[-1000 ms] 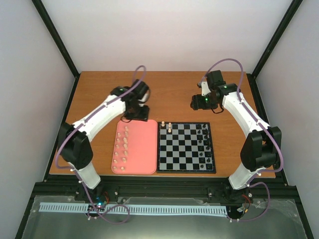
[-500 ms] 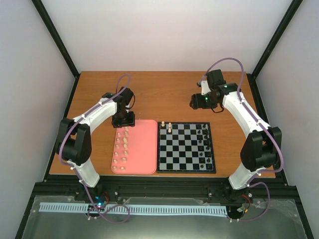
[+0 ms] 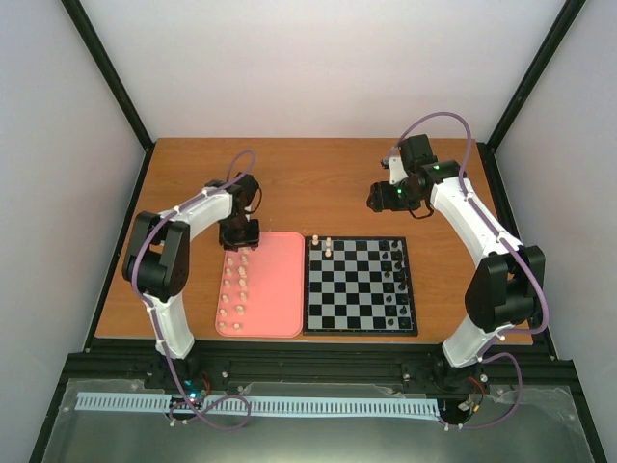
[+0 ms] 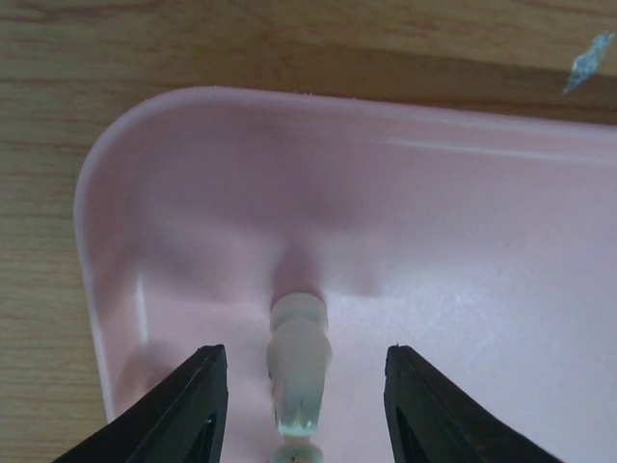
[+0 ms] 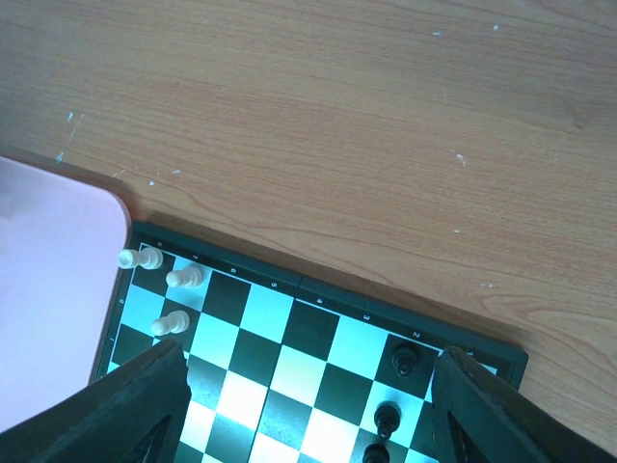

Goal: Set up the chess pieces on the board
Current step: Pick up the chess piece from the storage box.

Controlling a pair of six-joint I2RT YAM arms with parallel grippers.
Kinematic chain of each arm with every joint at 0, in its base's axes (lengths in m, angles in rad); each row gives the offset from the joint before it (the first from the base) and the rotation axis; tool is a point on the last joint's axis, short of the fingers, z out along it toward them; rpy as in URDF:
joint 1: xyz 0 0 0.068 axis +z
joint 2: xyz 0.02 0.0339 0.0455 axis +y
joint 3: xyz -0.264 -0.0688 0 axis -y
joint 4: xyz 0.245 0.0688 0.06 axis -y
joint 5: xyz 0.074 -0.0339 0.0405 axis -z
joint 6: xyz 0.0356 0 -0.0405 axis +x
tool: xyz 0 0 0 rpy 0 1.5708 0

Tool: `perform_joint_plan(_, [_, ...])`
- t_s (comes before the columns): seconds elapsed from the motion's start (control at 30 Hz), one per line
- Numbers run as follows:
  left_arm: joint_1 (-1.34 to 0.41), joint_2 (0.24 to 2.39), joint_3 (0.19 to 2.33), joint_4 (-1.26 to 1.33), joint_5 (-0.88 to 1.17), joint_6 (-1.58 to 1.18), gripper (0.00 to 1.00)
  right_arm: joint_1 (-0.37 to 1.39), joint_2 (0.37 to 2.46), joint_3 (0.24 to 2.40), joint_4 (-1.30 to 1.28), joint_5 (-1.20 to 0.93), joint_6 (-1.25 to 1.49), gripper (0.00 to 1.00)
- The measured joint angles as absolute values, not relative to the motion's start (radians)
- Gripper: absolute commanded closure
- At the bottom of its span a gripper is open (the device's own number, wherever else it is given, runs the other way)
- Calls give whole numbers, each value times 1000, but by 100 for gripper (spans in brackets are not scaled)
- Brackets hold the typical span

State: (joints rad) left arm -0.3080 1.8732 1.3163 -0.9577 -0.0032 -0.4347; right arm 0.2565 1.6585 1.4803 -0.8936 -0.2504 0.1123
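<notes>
The board (image 3: 359, 332) lies right of centre, with three cream chess pieces (image 3: 328, 247) at its far-left corner and black pieces (image 3: 395, 280) along its right side. Several more cream chess pieces (image 3: 234, 289) stand in two columns on the left of the pink tray (image 3: 280, 289). My left gripper (image 3: 238, 236) is low over the tray's far-left corner. In the left wrist view it (image 4: 304, 352) is open and straddles one upright cream piece (image 4: 299, 362), with a gap on each side. My right gripper (image 3: 378, 198) hovers open and empty beyond the board's far edge (image 5: 328, 289).
The tray's raised rim (image 4: 92, 193) curves close to the left of my left fingers. Bare wooden table (image 3: 318, 178) stretches behind the tray and board. Black frame posts and white walls close in the sides.
My left arm swung left and down from the tray's far middle to its far-left corner, and its jaws narrowed a little around a cream piece. The right arm has not moved.
</notes>
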Motion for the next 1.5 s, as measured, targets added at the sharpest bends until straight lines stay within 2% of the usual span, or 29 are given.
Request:
perform_joint_plan(0.43, [-308,1970,1407,-970,-5,-422,61,256,1658,1480,-894,-247,112,30])
perform_joint_plan(0.53, [-308,1974,1414,-977,-9,-422,67,256,1658,1480,-894,-247,112,30])
perform_joint_plan(0.83, [-308,1974,1404,-996,-15,-418,68,256,1658,1480,-894,-252,112,30])
perform_joint_plan(0.97, [-308,1973,1389,-1003,-16,-418,74,256,1658,1480,-893,-252,112,30])
perform_joint_plan(1.4, [-308,1971,1376,-1007,-22,-415,75,256,1658,1480,-893,-257,112,30])
perform_joint_plan(1.5, [-308,1972,1377,-1007,-24,-414,83,256,1658,1480,-893,-256,112,30])
